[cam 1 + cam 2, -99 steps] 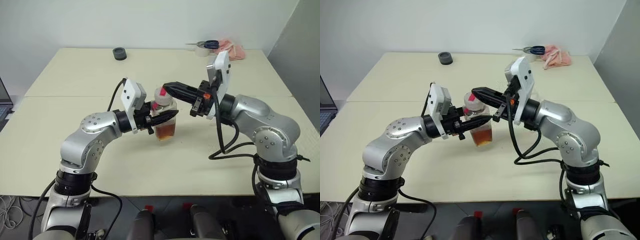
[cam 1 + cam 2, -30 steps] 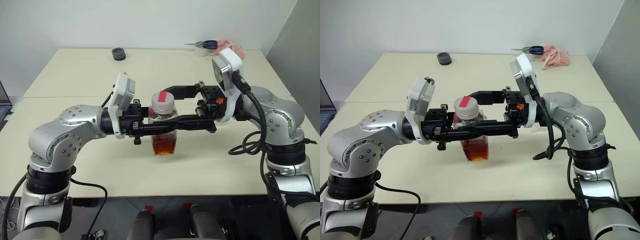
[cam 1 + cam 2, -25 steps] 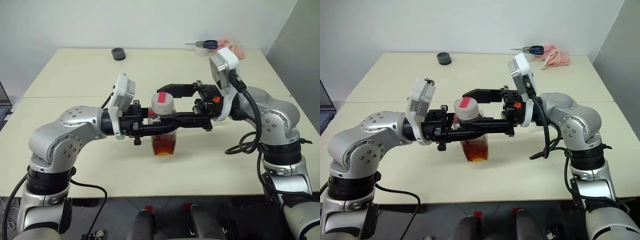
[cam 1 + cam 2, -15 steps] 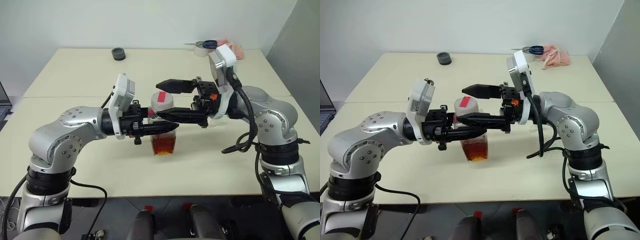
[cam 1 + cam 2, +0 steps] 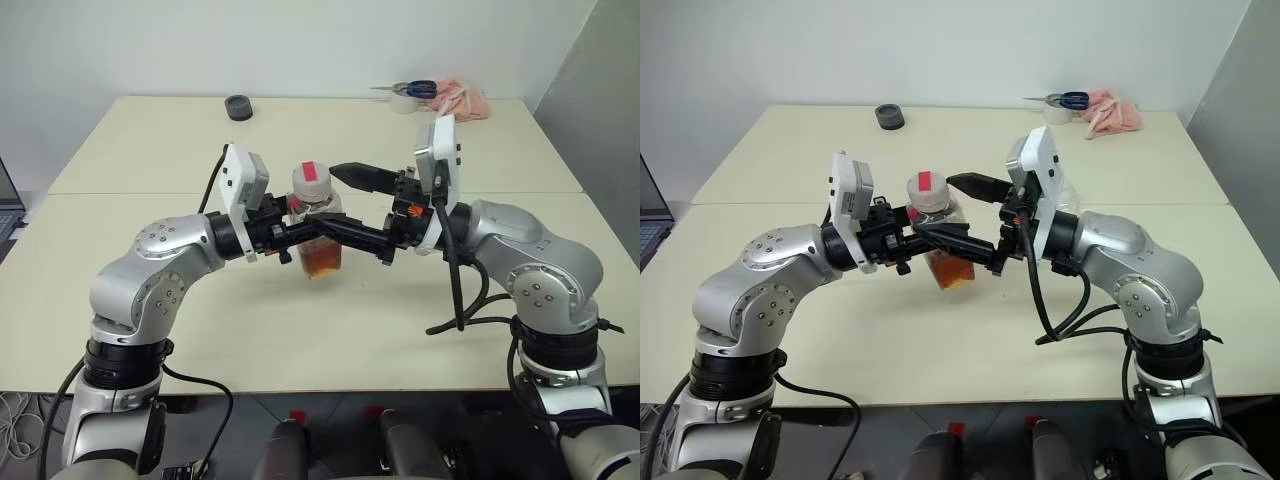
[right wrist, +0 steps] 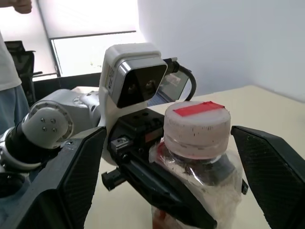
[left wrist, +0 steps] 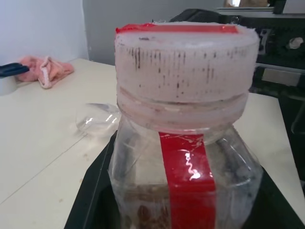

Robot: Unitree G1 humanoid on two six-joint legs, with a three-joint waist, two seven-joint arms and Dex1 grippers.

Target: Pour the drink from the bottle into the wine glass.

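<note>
Frame centre: left gripper (image 5: 300, 232) clamped bottle (image 5: 316, 232) upright above table (image 5: 150, 150); right gripper (image 5: 352, 205), fingers wide and empty, flanked cap (image 5: 310, 178), likely to unscrew it.

No readable text, brand, number or sign anywhere. The bottle (image 7: 186, 157) carries only a plain red strip down its side and a red strip across its cap (image 6: 197, 123), no lettering on either. Dark vertical scuff marks on the cap's side are not characters. The white camera housing (image 6: 133, 76) on the left wrist shows no marking that can be made out.
</note>
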